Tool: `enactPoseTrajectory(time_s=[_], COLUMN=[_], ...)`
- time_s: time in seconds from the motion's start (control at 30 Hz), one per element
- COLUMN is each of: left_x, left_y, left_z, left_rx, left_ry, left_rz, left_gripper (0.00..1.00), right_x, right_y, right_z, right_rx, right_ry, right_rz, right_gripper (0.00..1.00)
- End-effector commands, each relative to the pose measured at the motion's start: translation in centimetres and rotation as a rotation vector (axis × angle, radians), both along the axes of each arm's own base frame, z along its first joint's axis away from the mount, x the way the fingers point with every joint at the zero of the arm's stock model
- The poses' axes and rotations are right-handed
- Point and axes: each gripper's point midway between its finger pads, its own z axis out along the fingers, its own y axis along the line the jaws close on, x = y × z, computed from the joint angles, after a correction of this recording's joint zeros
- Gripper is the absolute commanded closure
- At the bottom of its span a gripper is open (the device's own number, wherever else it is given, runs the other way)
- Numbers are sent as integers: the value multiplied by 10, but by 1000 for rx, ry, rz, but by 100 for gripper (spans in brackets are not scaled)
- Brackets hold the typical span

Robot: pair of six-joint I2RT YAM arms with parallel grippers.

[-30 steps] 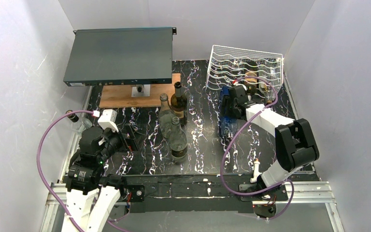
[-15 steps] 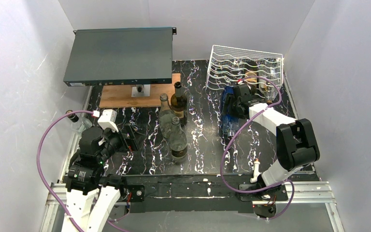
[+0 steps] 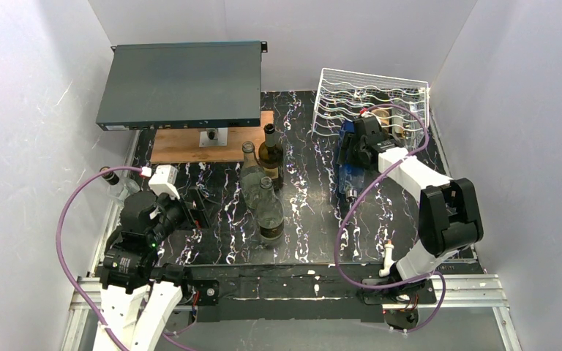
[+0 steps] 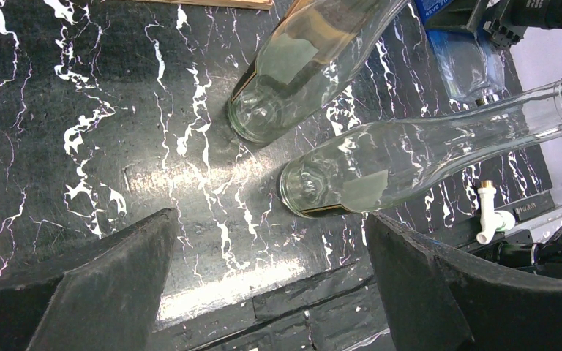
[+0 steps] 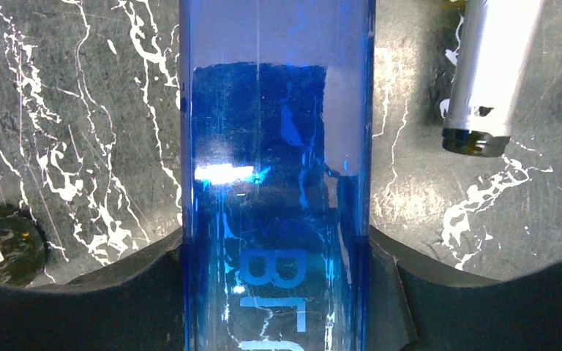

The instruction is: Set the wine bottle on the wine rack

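Blue wine bottle (image 3: 345, 172) is clamped round its body in the right gripper (image 3: 356, 143), just at 6 o'clock of the white wine rack (image 3: 372, 93), which stands at the table's (image 3: 307, 219) 1 o'clock corner. Best done, I judge, by levelling it, lining it with a free cradle and sliding it in. The right arm (image 3: 410, 172) hides some cradles.

Left wrist: the left gripper (image 4: 271, 292) gapes wide, empty, above two clear bottles (image 4: 315, 66).

Right wrist: both bottle ends are cut off, and the rack is unseen.
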Motion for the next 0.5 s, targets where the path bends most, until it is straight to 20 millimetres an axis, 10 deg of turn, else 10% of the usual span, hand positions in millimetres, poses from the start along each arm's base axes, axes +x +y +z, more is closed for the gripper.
enactPoseTrajectory(time_s=[0.0,0.47], left_x=[0,5], left_y=[-1,1], left_z=[-2,-9], left_rx=[5,20], left_ry=[13,62], left_rz=[-9,7], left_gripper=[1,1], right_x=[64,114], right_y=[-1,-8], right_z=[81,52], right_rx=[39,-54], right_ry=[-295,-391], right_rz=[-52,-84], right_gripper=[99,99])
